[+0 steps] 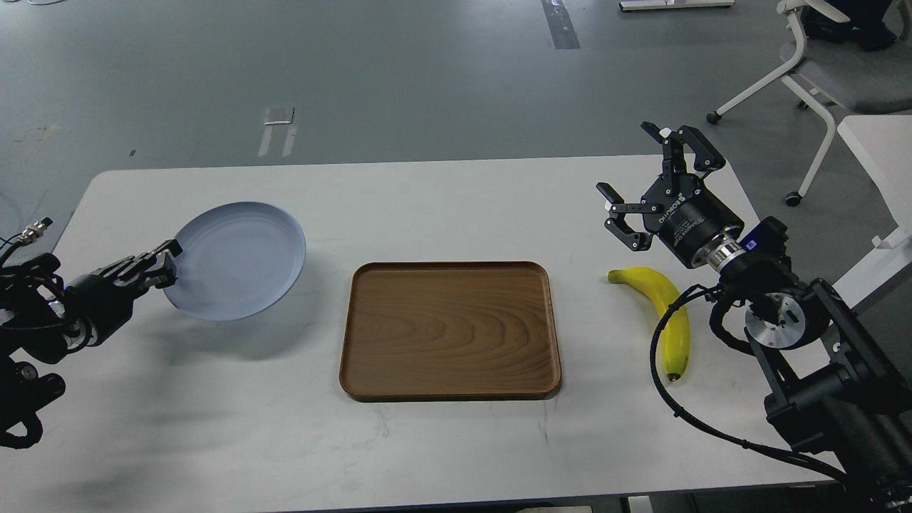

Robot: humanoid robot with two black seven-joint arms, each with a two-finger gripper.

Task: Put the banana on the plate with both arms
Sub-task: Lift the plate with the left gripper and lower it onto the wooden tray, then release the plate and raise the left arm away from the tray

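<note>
The pale blue-grey plate [239, 260] is held off the table at the left, tilted, with its shadow on the tabletop below it. My left gripper [162, 267] is shut on the plate's left rim. The yellow banana [666, 313] lies on the table at the right, its dark tip toward the front. My right gripper [641, 189] is open and empty, hovering just behind and above the banana's far end, apart from it. A black cable of the right arm crosses the banana.
A rectangular brown wooden tray [449, 329] lies in the middle of the white table [427, 206]. A second white table [880, 153] and an office chair [819, 64] stand at the far right. Grey floor lies beyond the table.
</note>
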